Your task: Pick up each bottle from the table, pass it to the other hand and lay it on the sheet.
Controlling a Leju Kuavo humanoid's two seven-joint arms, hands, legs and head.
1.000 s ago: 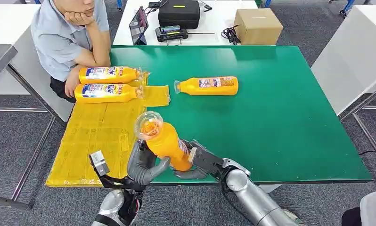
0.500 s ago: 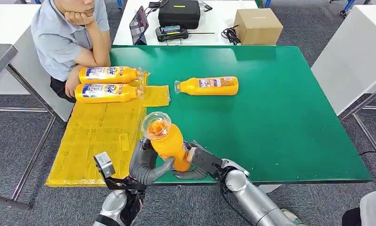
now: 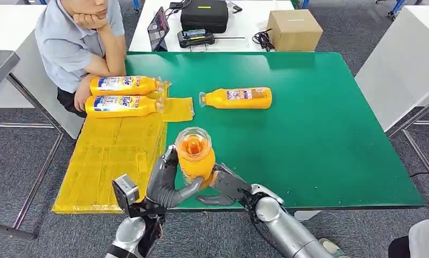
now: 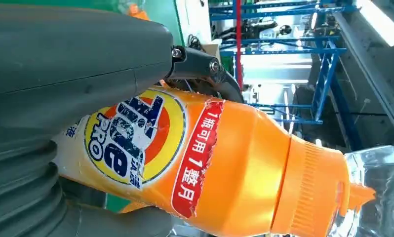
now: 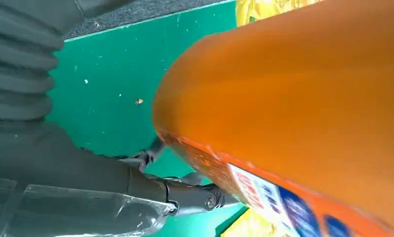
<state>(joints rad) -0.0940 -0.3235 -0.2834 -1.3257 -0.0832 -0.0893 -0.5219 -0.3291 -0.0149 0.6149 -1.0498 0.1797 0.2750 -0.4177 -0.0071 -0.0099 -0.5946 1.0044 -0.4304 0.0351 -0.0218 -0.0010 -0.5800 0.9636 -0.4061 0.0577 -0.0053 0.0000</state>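
An orange detergent bottle (image 3: 195, 156) with a clear cap stands nearly upright above the green table's (image 3: 320, 134) front edge. My left hand (image 3: 166, 180) grips its side, and the thumb lies across the label (image 4: 131, 138). From the other side my right hand (image 3: 227, 185) is open at its base, with one finger (image 5: 185, 195) against the bottle (image 5: 294, 98). Two more bottles (image 3: 123, 85) (image 3: 121, 105) lie on the yellow sheet (image 3: 110, 156) at the left. Another bottle (image 3: 236, 98) lies on the bare table past the sheet.
A person (image 3: 75, 43) sits at the table's far left corner, one arm resting beside the sheet's bottles. Behind the table, a white table carries a black case (image 3: 204, 15), a tablet (image 3: 158, 28) and a cardboard box (image 3: 294, 29).
The held bottle has swung right and more upright, its cap now pointing towards me. My left hand has turned with it and kept its grip on its side. The right hand has barely moved.
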